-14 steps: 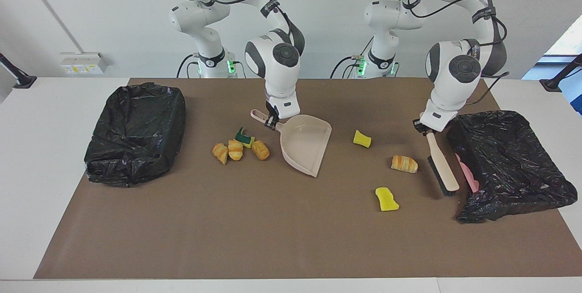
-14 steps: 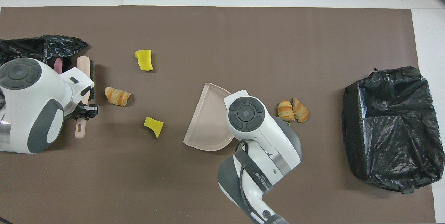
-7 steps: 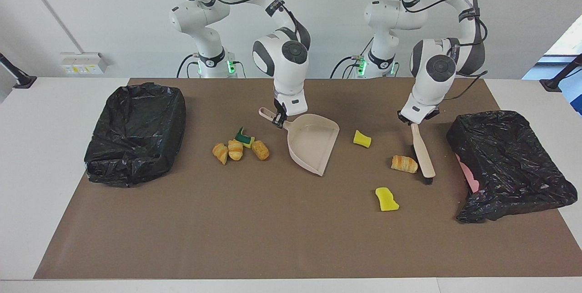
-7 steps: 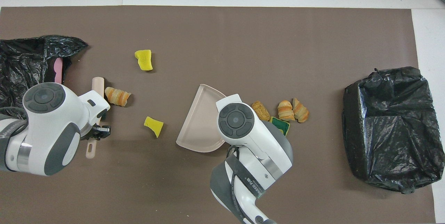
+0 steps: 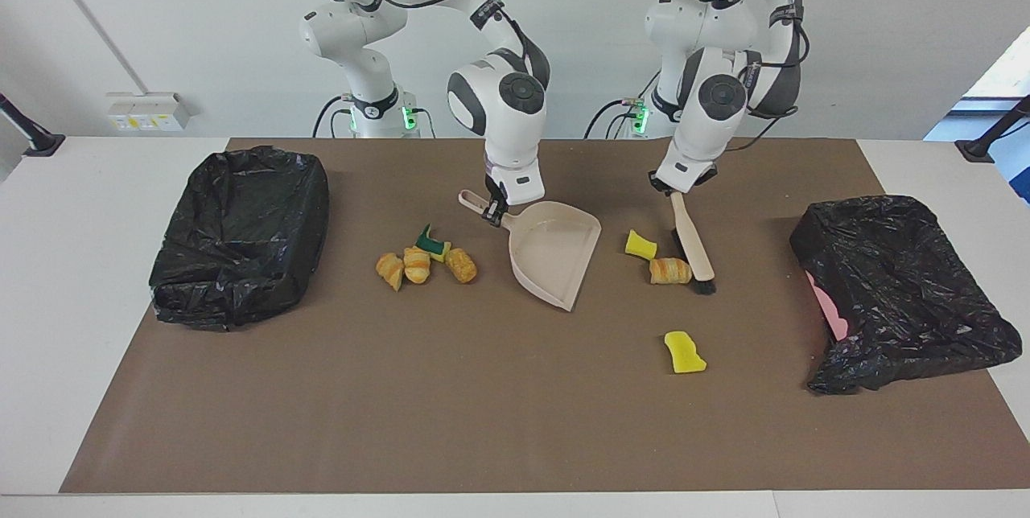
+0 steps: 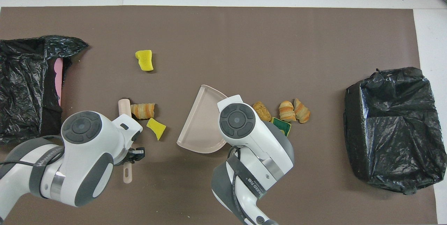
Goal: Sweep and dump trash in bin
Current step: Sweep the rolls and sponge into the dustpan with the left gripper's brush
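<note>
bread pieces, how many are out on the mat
4. Three sit clustered between the dustpan and the bin at the right arm's end; one lies against the brush.

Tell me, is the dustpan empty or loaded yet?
Empty. The dustpan shows a bare beige floor in both views; the croissant piece lies on the mat, apart from it.

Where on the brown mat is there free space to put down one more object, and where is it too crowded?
Free: the wide strip of mat farther from the robots than the dustpan and the lone yellow sponge. Crowded: around the dustpan, with the bread cluster on one side and the brush pushing a croissant on the other.
</note>
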